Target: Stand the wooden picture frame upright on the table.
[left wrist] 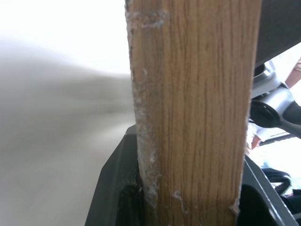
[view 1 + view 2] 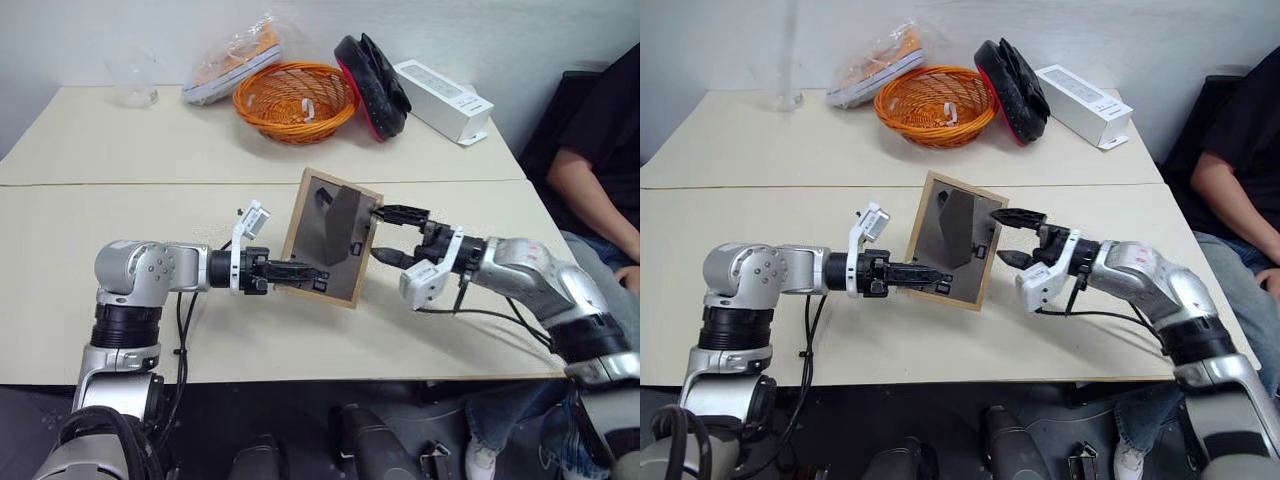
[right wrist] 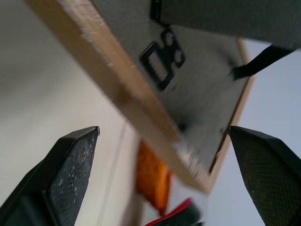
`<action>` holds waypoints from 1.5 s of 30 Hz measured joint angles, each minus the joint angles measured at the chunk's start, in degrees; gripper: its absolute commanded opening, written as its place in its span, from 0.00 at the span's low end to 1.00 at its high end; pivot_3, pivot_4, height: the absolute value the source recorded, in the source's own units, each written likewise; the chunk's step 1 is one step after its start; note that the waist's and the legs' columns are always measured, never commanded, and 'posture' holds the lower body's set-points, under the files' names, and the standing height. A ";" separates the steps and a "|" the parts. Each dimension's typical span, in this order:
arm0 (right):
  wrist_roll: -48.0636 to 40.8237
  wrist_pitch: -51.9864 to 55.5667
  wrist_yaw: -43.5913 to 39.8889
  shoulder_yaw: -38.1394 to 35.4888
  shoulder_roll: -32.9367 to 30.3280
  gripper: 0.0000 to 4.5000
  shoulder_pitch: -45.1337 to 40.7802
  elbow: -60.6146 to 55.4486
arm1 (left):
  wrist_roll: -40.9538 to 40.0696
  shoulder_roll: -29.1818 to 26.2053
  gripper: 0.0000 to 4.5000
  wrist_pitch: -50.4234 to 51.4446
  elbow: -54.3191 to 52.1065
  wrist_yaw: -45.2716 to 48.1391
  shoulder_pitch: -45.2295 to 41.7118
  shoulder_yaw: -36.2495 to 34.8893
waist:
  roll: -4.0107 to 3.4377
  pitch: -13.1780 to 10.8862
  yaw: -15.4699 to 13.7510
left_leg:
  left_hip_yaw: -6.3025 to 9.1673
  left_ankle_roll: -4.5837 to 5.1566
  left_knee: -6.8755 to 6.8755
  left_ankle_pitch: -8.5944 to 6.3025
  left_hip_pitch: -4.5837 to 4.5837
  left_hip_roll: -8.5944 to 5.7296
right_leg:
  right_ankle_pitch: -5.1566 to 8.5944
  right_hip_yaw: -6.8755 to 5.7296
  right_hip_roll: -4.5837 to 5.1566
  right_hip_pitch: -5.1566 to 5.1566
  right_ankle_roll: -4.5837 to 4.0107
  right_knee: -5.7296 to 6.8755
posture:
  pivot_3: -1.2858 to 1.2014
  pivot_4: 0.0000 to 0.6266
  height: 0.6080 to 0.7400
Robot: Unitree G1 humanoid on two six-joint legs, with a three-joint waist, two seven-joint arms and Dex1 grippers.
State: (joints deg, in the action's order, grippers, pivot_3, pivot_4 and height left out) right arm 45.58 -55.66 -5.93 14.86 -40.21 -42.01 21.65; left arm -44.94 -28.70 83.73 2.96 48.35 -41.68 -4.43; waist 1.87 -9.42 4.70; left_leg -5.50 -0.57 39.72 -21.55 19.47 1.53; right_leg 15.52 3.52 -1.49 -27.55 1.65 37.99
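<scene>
The wooden picture frame (image 2: 330, 235) is tilted over the middle of the table (image 2: 150, 220). Its dark grey back and stand flap face me. My left gripper (image 2: 300, 272) is shut on the frame's lower left edge, and the left wrist view shows the wood edge (image 1: 193, 117) clamped between the fingers. My right gripper (image 2: 378, 234) is open at the frame's right edge, one finger above and one below, with the frame's edge (image 3: 141, 108) just ahead of the fingertips. Whether the frame's bottom corner touches the tabletop, I cannot tell.
Along the back stand an orange wire basket (image 2: 295, 100), a red and black object (image 2: 372, 85), a white oblong box (image 2: 443, 100), a plastic bag (image 2: 232, 60) and a clear cup (image 2: 135, 85). A person (image 2: 600, 150) sits at the table's right end.
</scene>
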 measured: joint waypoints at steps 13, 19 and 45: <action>18.18 -2.97 32.54 9.04 2.35 0.39 -10.01 11.64 | -4.62 -1.82 0.44 2.68 0.29 0.94 -0.22 -4.27 | -0.01 -0.01 0.43 | -0.02 -0.10 -0.08 0.07 -0.19 -0.01 | 0.04 0.01 -0.01 0.07 -0.07 0.07 | 0.52 0.24 1.00; 18.77 -3.82 32.59 13.12 3.03 0.28 -11.66 15.39 | -4.59 -11.09 0.85 0.55 -8.13 -0.22 5.90 -6.18 | -0.02 -0.02 1.02 | -0.01 -0.12 -0.21 0.08 -0.20 0.00 | 0.05 0.02 -0.01 0.04 -0.10 0.06 | 0.52 0.24 1.00; -84.24 88.55 -44.06 2.06 16.89 0.52 1.29 -5.20 | -2.87 -13.47 1.00 -32.19 -38.17 -6.83 33.84 -25.07 | -0.02 -0.08 -0.92 | 0.36 0.14 -0.39 -0.10 -0.72 0.12 | 0.04 -0.37 0.07 0.85 -0.09 -0.46 | 0.52 0.24 1.00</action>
State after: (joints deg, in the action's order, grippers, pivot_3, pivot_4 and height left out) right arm -38.66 32.88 -49.99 16.92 -23.33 -40.72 16.45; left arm -47.81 -42.17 51.54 -35.22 41.52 -7.83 -29.50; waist 1.85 -9.49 3.79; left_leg -5.15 -0.42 39.33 -21.65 18.76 1.65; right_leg 15.56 3.15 -1.42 -26.70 1.56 37.52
